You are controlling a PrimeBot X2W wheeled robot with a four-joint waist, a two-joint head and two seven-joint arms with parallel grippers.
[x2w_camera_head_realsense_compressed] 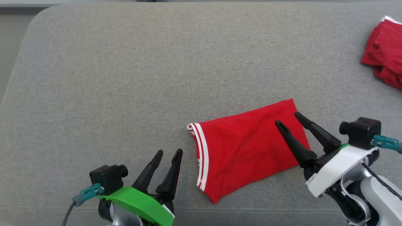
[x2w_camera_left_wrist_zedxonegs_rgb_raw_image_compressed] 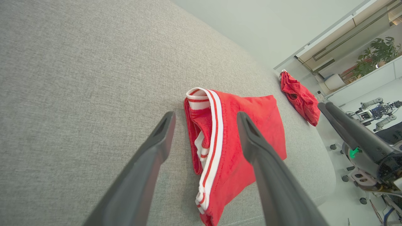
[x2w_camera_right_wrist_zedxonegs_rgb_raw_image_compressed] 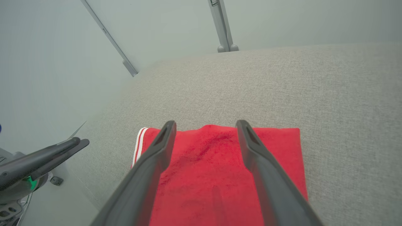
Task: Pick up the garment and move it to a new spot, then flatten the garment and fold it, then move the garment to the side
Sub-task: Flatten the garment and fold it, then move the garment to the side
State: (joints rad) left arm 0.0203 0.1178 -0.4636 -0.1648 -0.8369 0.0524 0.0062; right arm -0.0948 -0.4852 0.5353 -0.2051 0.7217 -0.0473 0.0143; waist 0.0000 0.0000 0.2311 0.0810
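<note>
Here, folded garment (x2w_camera_head_realsense_compressed: 238, 150) under right pincer (x2w_camera_head_realsense_compressed: 287, 118), left pincer (x2w_camera_head_realsense_compressed: 170, 151) beside

A: Is any text, label, brand, number or sign showing legibly in these views?

B: No, nothing readable is showing in any of them.
</note>
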